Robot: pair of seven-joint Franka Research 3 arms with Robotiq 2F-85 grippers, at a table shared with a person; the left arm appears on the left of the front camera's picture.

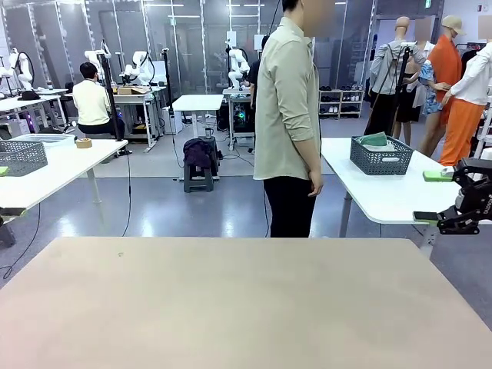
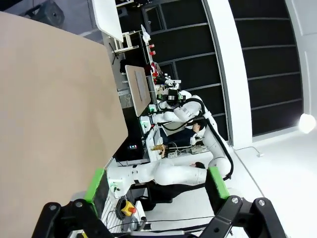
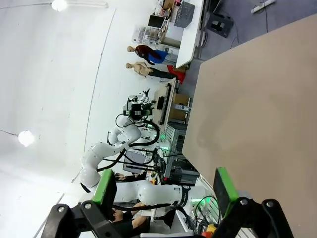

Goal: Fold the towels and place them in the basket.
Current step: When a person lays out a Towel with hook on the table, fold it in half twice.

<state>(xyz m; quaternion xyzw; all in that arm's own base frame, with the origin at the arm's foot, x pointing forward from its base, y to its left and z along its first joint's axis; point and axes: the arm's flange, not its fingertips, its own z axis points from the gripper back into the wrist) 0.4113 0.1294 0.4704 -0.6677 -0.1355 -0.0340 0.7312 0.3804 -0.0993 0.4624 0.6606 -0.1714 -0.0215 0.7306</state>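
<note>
Front view | person [image 1: 288, 115] at table [image 1: 231, 307] far edge | right gripper [image 1: 431, 196] spread, right edge

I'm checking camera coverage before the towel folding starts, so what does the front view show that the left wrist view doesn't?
Front view: a person stands side-on at the table's far side. Behind them, a dark grey basket with a green towel in it sits on a white table. The right pincer is open at the picture's right edge.
Left wrist view: the left pincer is open, its green pads apart with nothing between them.
Both: the tan table top.
</note>
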